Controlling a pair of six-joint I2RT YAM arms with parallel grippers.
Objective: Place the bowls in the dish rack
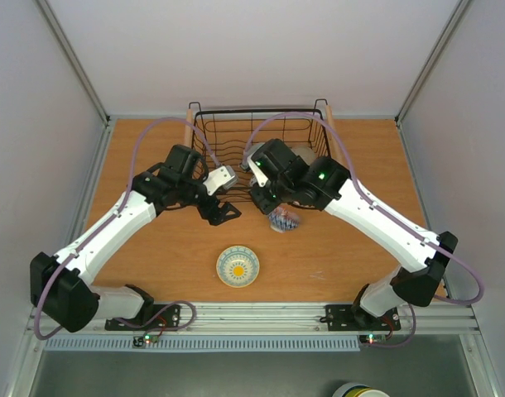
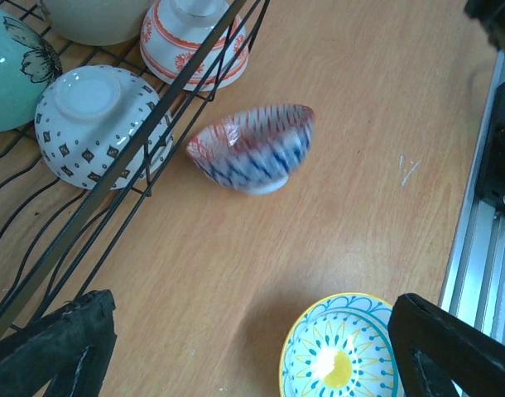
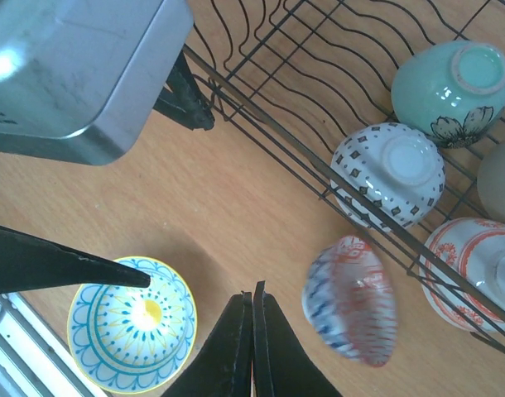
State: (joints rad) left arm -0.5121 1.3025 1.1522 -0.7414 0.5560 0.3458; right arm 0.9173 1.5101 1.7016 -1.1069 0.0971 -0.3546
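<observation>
The black wire dish rack (image 1: pixel 236 149) stands at the back centre. It holds several overturned bowls: pale green (image 3: pixel 451 87), white with dark diamonds (image 3: pixel 389 169), red-and-white (image 3: pixel 476 269) and beige (image 3: pixel 497 182). A blue-and-red striped bowl (image 1: pixel 283 219) lies tipped on its side on the table just outside the rack, blurred in both wrist views (image 3: pixel 352 299). A yellow-flower bowl (image 1: pixel 238 265) sits upright nearer the front. My left gripper (image 2: pixel 252 356) is open and empty above the table beside the yellow-flower bowl (image 2: pixel 343 351). My right gripper (image 3: pixel 254 331) is shut and empty, just left of the striped bowl.
The rack's front rim (image 2: pixel 178 78) runs close to the striped bowl (image 2: pixel 252 149). The two grippers hang near each other in front of the rack. A metal rail (image 2: pixel 484 207) borders the table's near edge. Grey walls enclose the table on the sides.
</observation>
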